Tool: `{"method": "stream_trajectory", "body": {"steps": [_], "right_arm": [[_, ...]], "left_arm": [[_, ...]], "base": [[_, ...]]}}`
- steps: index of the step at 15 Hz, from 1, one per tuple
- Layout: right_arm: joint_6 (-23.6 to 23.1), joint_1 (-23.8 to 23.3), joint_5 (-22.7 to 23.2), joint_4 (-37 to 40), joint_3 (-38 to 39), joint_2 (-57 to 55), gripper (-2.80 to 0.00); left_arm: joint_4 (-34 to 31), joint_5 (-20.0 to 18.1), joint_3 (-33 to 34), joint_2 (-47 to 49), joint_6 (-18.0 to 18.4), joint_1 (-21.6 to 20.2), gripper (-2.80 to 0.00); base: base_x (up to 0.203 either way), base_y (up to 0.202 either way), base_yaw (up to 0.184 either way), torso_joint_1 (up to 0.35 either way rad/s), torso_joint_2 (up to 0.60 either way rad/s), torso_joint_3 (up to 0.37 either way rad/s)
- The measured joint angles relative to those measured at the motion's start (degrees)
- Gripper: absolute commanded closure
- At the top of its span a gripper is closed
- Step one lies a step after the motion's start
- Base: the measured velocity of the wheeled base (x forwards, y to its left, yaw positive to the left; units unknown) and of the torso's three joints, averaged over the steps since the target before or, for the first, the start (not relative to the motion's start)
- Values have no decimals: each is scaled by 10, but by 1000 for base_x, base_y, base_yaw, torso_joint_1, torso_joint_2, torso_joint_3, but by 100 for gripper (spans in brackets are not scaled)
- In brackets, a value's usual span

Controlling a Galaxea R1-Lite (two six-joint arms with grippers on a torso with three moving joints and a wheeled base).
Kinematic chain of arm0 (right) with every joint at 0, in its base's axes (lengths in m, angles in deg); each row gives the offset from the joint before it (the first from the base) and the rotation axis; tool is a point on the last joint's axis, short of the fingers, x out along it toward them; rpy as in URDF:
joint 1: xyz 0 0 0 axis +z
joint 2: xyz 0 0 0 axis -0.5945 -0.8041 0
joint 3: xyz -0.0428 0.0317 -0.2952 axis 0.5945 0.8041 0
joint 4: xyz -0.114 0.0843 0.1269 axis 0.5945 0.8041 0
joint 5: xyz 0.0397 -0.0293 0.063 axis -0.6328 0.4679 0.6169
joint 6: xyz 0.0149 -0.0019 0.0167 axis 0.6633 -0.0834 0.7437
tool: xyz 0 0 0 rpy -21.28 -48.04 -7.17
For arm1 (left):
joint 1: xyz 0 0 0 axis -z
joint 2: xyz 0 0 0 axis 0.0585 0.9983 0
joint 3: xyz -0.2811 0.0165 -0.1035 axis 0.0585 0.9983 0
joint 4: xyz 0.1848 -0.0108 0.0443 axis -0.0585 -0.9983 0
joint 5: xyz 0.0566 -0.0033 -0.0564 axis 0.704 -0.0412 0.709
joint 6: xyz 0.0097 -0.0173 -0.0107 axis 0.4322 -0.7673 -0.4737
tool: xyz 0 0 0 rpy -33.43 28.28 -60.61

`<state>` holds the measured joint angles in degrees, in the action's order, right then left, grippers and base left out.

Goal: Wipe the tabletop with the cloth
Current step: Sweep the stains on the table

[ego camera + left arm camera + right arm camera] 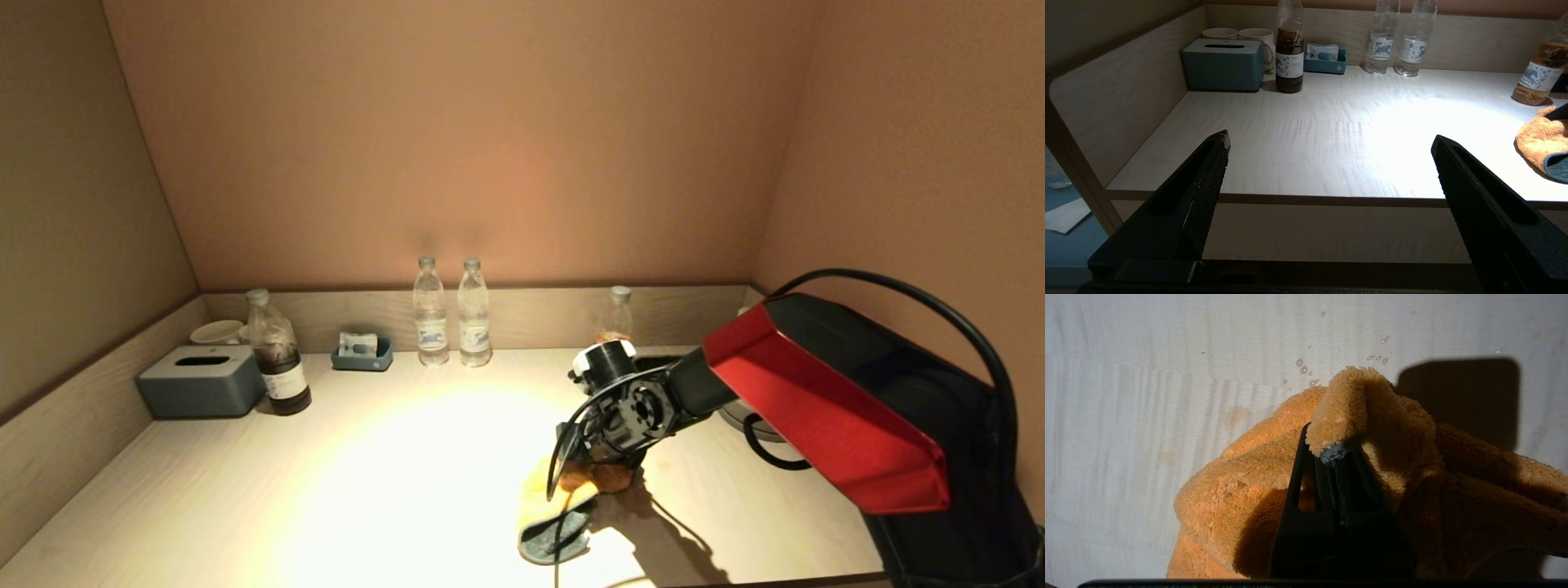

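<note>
The orange fuzzy cloth (563, 490) lies bunched on the beige tabletop (367, 474) near the front, right of the middle. Its dark grey-blue backing shows at the near end. My right gripper (1336, 455) points down over it, shut on a raised fold of the cloth (1355, 408). Small water drops sit on the tabletop just beyond the cloth. My left gripper (1331, 141) is open and empty, held off the table's front edge. The cloth (1541, 139) shows at the right edge of the left wrist view.
A blue-grey tissue box (200, 380), cups (216, 331), a dark-liquid bottle (277, 355), a small blue tray (362, 353) and two water bottles (449, 314) line the back. Another bottle (616, 314) and a dark kettle base (759, 425) stand at back right. Walls close three sides.
</note>
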<state>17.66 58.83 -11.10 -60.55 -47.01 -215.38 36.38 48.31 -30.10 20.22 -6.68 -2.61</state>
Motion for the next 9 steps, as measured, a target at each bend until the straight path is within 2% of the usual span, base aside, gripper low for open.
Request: {"method": "stream_trajectory", "body": {"steps": [2, 3, 9], "right_arm": [[19, -18, -2, 17, 2, 8, 0], [28, -26, -3, 28, 4, 13, 0], [62, -60, -30, 70, 55, 83, 0]], "left_arm": [[0, 0, 0, 0, 0, 0, -280], [0, 0, 0, 0, 0, 0, 0], [0, 0, 0, 0, 2, 0, 0]], "base": [[0, 0, 0, 0, 0, 0], [0, 0, 0, 0, 0, 0], [0, 0, 0, 0, 0, 0]]}}
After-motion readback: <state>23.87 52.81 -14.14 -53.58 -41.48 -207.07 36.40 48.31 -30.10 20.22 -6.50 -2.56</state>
